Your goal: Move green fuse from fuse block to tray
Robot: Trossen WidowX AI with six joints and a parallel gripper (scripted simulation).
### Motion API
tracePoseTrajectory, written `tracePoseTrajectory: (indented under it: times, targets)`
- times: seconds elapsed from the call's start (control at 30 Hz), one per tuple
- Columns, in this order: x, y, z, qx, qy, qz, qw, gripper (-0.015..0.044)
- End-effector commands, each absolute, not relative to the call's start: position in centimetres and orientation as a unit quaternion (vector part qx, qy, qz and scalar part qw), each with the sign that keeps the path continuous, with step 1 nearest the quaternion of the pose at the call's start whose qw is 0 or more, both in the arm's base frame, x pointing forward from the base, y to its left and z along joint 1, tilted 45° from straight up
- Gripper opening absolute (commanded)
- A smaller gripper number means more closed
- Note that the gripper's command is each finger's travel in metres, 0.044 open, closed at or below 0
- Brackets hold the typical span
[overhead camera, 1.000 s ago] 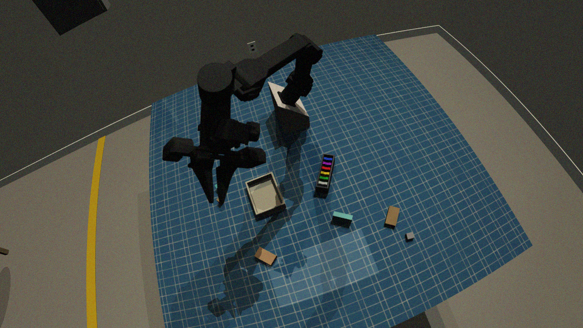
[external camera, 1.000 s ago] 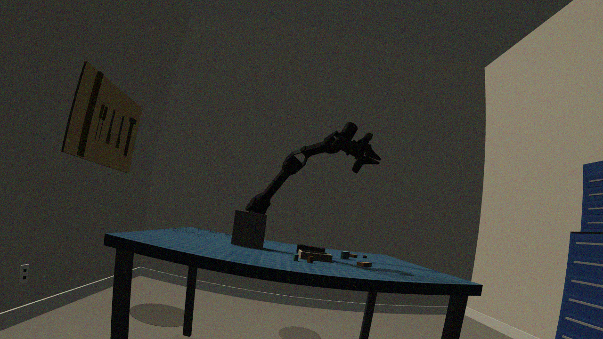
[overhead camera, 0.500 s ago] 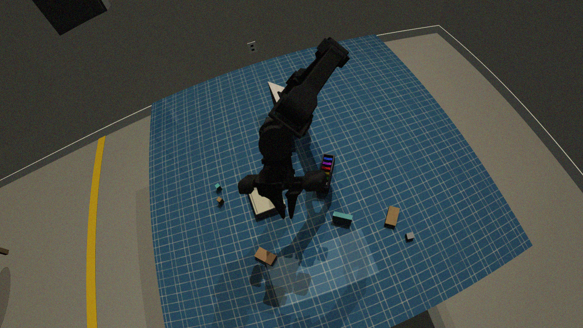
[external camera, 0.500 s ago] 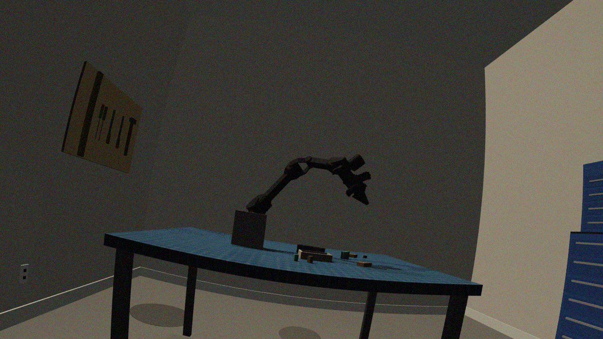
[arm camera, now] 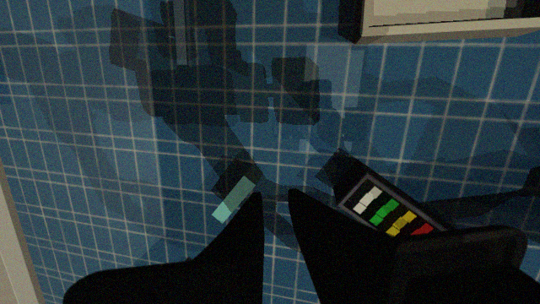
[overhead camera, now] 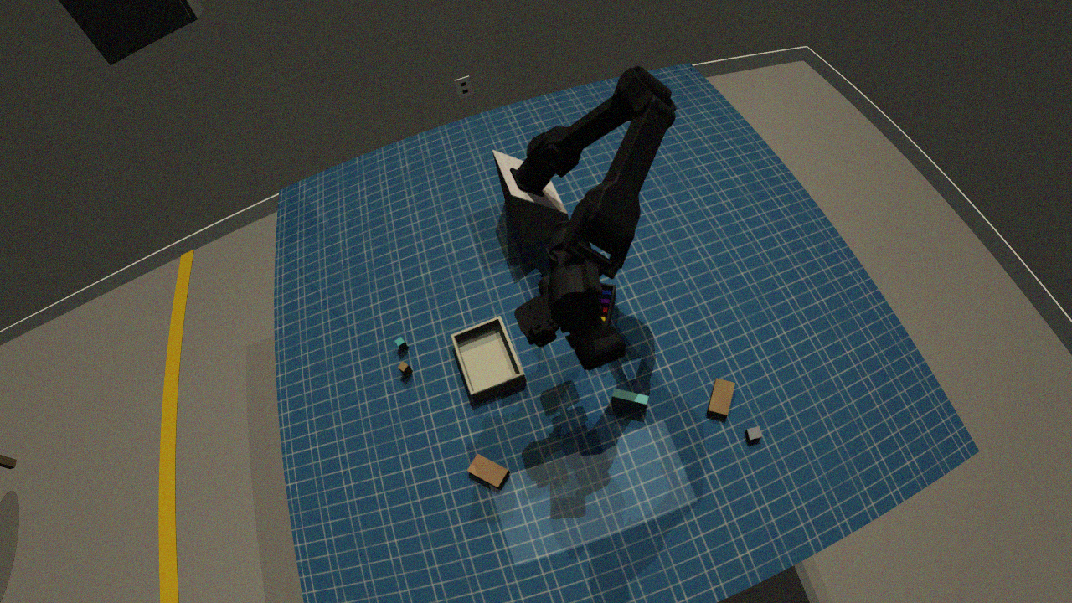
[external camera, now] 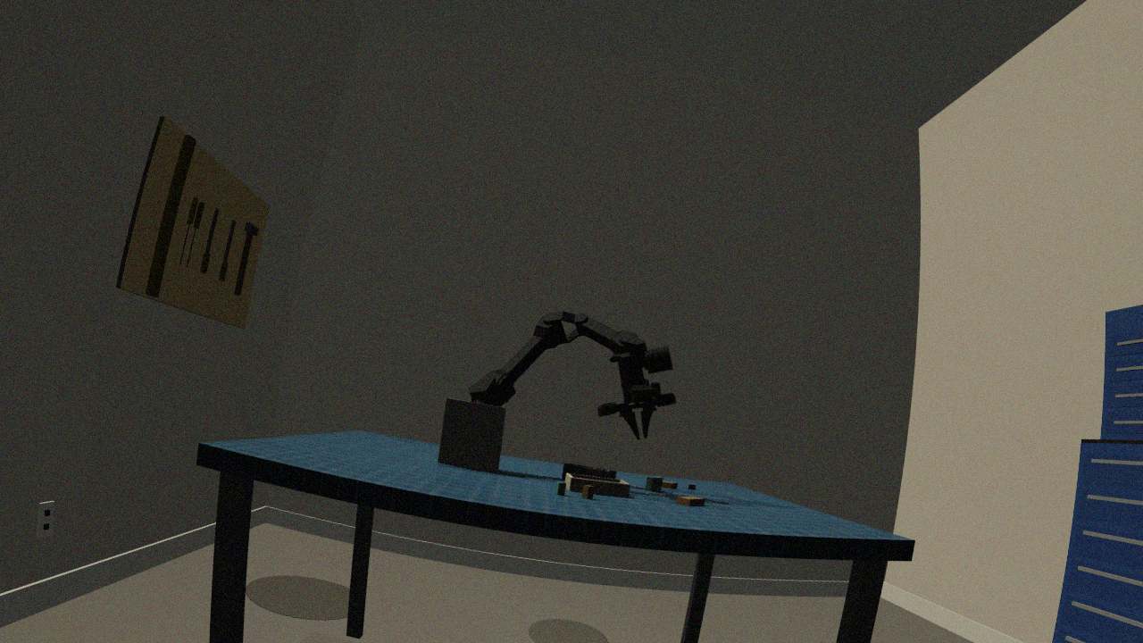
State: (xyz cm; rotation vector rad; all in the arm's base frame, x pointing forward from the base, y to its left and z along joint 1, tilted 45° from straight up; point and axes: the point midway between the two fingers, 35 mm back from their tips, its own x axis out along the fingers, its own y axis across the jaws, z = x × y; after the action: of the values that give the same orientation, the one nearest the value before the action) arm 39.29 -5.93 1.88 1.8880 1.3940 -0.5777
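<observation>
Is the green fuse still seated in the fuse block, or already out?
Seated. The wrist view shows the green fuse in the fuse block, in line between white and yellow fuses; the jaws hold nothing.

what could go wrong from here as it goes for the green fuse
The green fuse sits tight between the white fuse and yellow fuse, so the fingers could brush either neighbour. The gripper hangs off to the side of the block, high above, narrowly parted; descending misaligned could strike the block.

Matt black hand (arm camera: 274, 200), glossy gridded mat (overhead camera: 749, 247), matt beige tray (overhead camera: 466, 363).
</observation>
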Motion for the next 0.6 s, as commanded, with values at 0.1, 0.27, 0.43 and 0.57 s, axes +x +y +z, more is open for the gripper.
tracePoseTrajectory:
  times: [0.1,0.27,0.43,0.57]
  targets:
    - [31.4,1.6,1.5,0.715,0.547,-0.427,0.090,0.0069]
    - [31.5,1.6,1.3,0.712,0.545,-0.437,0.079,0.0069]
    - [31.5,1.6,1.3,0.712,0.545,-0.437,0.079,0.0069]
    - [31.5,1.7,1.1,0.712,0.545,-0.437,0.079,0.0069]
